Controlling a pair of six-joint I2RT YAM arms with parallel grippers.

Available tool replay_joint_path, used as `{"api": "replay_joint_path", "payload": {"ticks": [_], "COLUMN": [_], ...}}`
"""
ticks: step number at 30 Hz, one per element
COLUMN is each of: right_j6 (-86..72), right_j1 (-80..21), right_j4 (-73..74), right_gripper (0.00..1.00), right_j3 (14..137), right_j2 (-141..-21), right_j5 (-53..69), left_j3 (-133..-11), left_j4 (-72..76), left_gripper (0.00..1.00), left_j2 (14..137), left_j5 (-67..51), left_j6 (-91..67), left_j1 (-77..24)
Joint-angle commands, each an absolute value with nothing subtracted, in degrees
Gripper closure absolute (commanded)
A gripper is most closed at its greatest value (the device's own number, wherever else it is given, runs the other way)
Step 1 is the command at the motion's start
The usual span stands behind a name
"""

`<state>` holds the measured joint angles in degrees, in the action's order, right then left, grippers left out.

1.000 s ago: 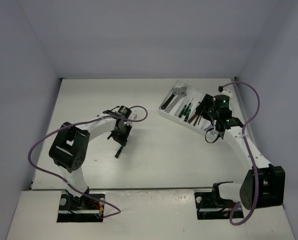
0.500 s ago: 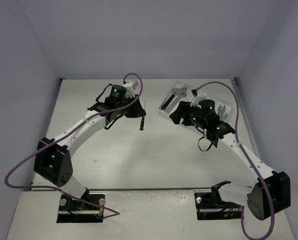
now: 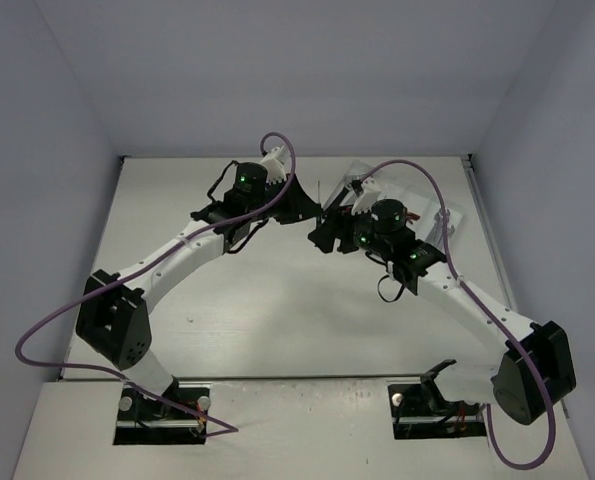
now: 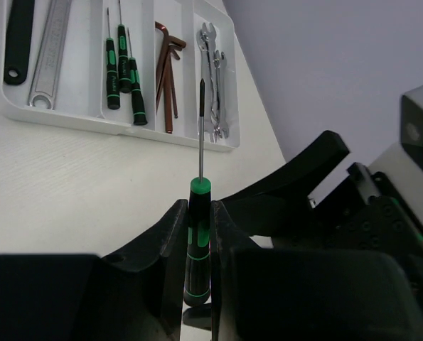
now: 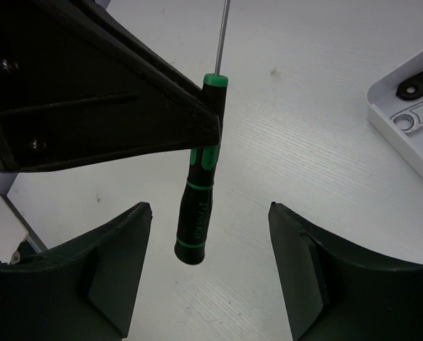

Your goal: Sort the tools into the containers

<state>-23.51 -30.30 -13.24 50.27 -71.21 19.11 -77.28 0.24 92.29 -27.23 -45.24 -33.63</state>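
Observation:
My left gripper (image 4: 198, 207) is shut on a green-and-black screwdriver (image 4: 197, 241), with the thin shaft pointing away from the jaws. In the right wrist view the screwdriver (image 5: 199, 213) hangs handle-down between the wide-open fingers of my right gripper (image 5: 210, 207), touching neither. The white tray (image 4: 90, 121) lies beyond. It holds a black-handled adjustable wrench (image 4: 18, 39), a silver wrench (image 4: 51, 50), three screwdrivers (image 4: 122, 71), hex keys (image 4: 168, 71) and open-end wrenches (image 4: 212, 78) in separate compartments. In the top view the two grippers meet at the tray's left end (image 3: 317, 215).
My right arm (image 3: 417, 260) crosses over the tray (image 3: 459, 212) in the top view and hides most of it. A tray corner (image 5: 410, 135) shows at the right of the right wrist view. Grey walls enclose the table on three sides.
My left arm has swung right, carrying the screwdriver toward the tray. My right arm has moved left off the tray, and its open jaws now flank the screwdriver handle.

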Motion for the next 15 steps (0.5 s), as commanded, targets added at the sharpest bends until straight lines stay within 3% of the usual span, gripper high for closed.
{"api": "replay_joint_path", "payload": {"ticks": [1,3,5,6,8,10,13,15], "right_j6": [-22.9,-23.0,-22.8,-22.5,-21.9,-21.8,-22.8,-23.7], "right_j1": [-31.7,-31.9,-31.9,-31.9,-31.8,-31.6,-30.2,-29.2], "right_j4": [-19.3,-20.2,-20.6,-20.6,-20.6,-20.5,-19.8,-19.2], "right_gripper": [0.44,0.56,0.84,0.85,1.0,1.0,1.0,1.0], "right_j3": [53.5,53.5,53.7,54.0,54.3,54.5,54.5,54.7], "right_j2": [-73.3,-73.7,-73.8,-73.8,-73.8,-73.9,-75.1,-75.9], "right_j5": [20.1,19.9,19.3,19.2,17.2,15.8,12.1,10.1], "left_j3": [-80.5,-80.4,-79.7,-79.2,-77.2,-75.1,-75.4,-76.0], "left_j4": [6.2,6.2,6.2,6.2,6.1,4.2,-3.0,-9.4], "left_gripper": [1.0,1.0,1.0,0.99,0.8,0.5,0.37,0.34], "left_j2": [90.2,90.0,89.7,89.6,88.6,86.6,84.4,81.9], "left_j5": [-28.7,-29.1,-29.4,-29.4,-28.7,-26.3,-21.7,-15.4], "left_j6": [-47.2,-47.1,-46.9,-46.6,-45.8,-43.8,-38.7,-33.9], "left_j1": [-34.0,-34.1,-34.1,-34.1,-33.9,-33.6,-32.7,-32.3]}}
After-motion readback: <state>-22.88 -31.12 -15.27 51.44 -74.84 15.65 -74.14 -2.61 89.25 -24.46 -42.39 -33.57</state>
